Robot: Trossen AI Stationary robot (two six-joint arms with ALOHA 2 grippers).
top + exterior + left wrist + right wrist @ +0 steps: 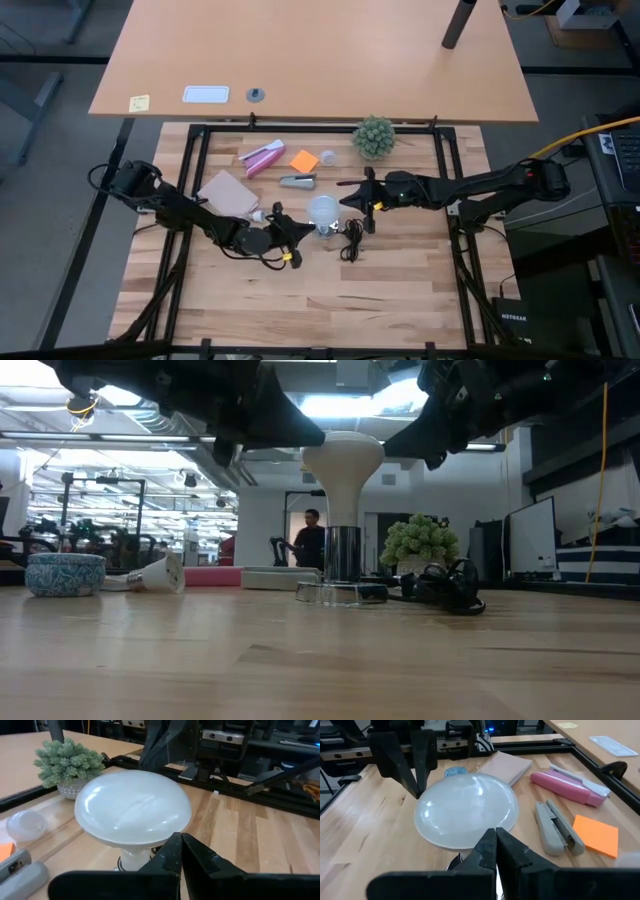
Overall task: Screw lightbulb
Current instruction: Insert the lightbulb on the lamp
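Pale wooden worktop [400, 290] is carrying the white frosted lightbulb [342, 460] upright in its shiny metal socket [342, 555]; left gripper [303, 228] and right gripper [347, 198], both closed and empty, are flanking its dome, so one should be opening wide before twisting gently.

The wooden table [400, 280] carries a stapler [297, 181], plant [374, 136] and orange notes [304, 160].

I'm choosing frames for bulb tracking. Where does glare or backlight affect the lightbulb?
Low view: bright ceiling lights sit behind the lightbulb, yet its dome reads white. Left wrist view: soft streaked highlights cross the dome. Right wrist view: similar pale reflections on top. High view: no strong glare, only a pale disc.
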